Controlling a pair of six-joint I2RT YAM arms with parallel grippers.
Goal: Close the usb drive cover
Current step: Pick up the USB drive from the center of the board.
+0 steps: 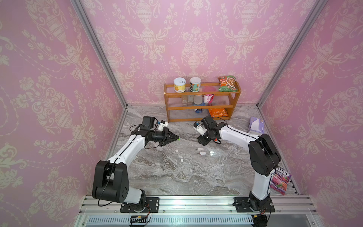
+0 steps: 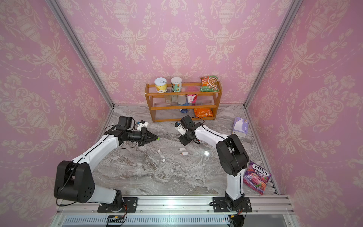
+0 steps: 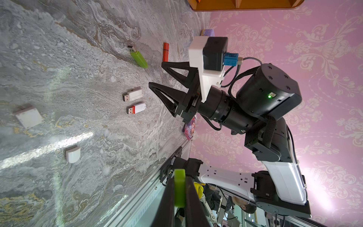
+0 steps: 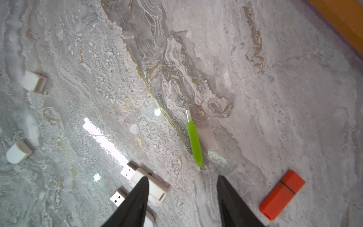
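**bolt_42:** Where's the green usb drive (image 4: 193, 141) sitting? I can't find it in the top views.

**marbletop:** The right arm blocks it there, but both wrist cams have it. It's on its narrow edge on the table (image 4: 255, 78), out in front of the wooden shelf (image 1: 202, 107), with the metal plug bare. Its green cap (image 3: 179, 188) isn't on it. The left jaws are clamped tight on the cap, pinched between the two black fingers (image 3: 168, 202), with one end poking out past the tips. In both top views the cap is just a green speck at those tips, in front of the shelf's left end.

**bolt_42:** And the right jaws?

**marbletop:** Roughly half open, with nothing in them. They hang over the table with the green drive just past the tips, on the shelf side.

**bolt_42:** Anything else lying around?

**marbletop:** Yeah, a few bits.
- The orange drive (image 4: 281, 194) has its cap on. It's about as close to the shelf as the green one, but apart from it.
- The square white drive (image 3: 133, 94) and the white drive with the red collar (image 3: 137, 108) lie side by side, plugs bare. They're farther from the shelf than the green one.
- The square white cap (image 3: 29, 117) and the rounded white cap (image 3: 73, 154) are loose on the table. The square one is about as far from the shelf as the white drives, the rounded one is farther again, and they're apart from each other.
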